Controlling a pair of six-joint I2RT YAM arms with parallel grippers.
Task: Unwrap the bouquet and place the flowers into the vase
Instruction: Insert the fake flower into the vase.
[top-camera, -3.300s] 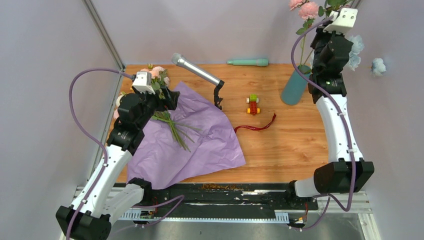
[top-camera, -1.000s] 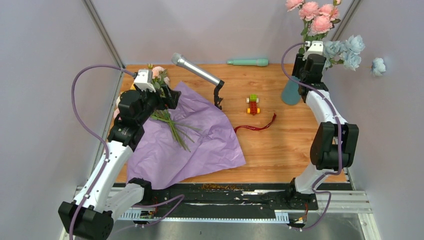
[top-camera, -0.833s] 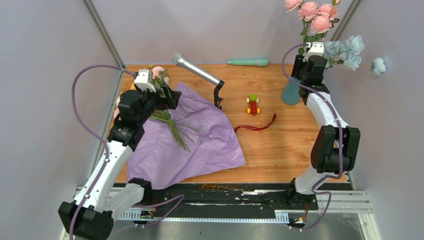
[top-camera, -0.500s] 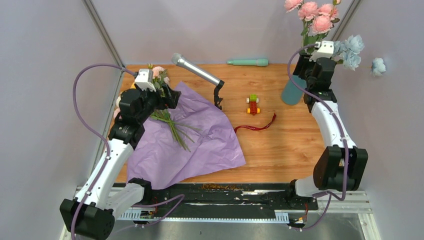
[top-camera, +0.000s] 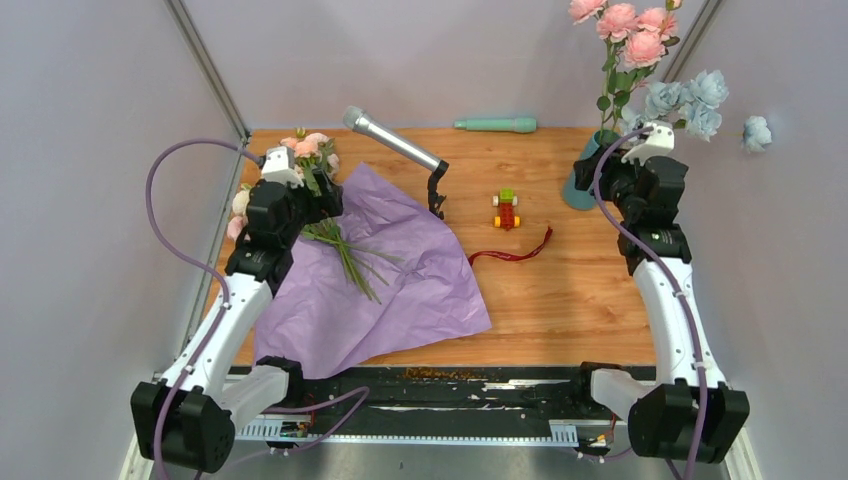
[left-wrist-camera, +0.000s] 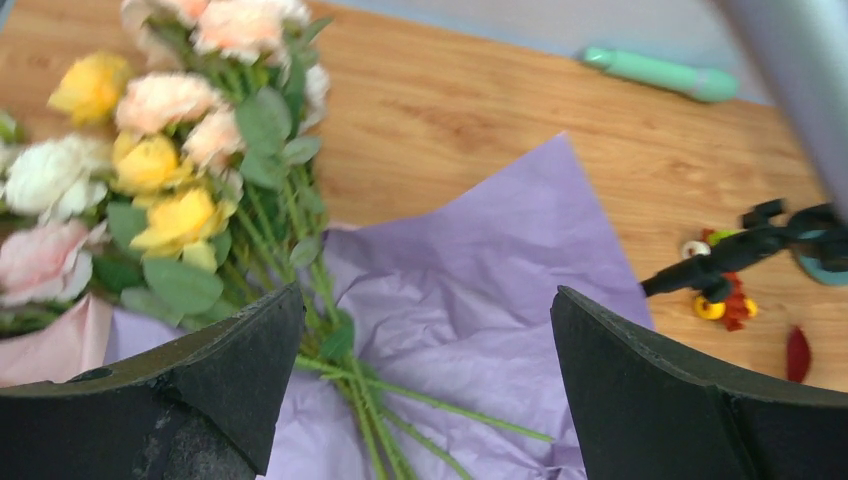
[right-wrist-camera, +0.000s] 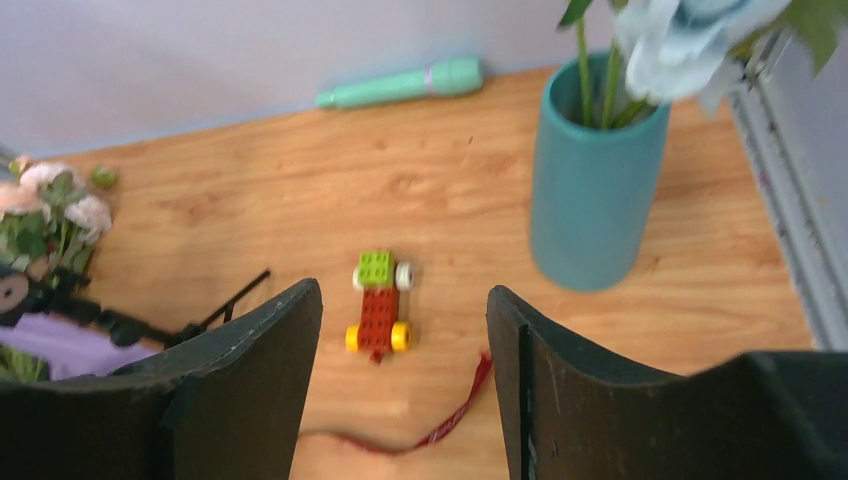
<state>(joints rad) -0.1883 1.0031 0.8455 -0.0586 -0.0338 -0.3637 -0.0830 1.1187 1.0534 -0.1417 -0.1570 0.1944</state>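
Flowers lie on the opened paper at the left side. They look light, with floppy heads on thin springy stems, so they are best pinched low where the stems bunch. Left gripper hangs spread wide above them, empty — right gripper, jaws apart and empty, sits near the vase

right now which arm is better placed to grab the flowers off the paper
Left. The left end effector hovers open over the flowers on the purple paper; the right end effector is by the vase.
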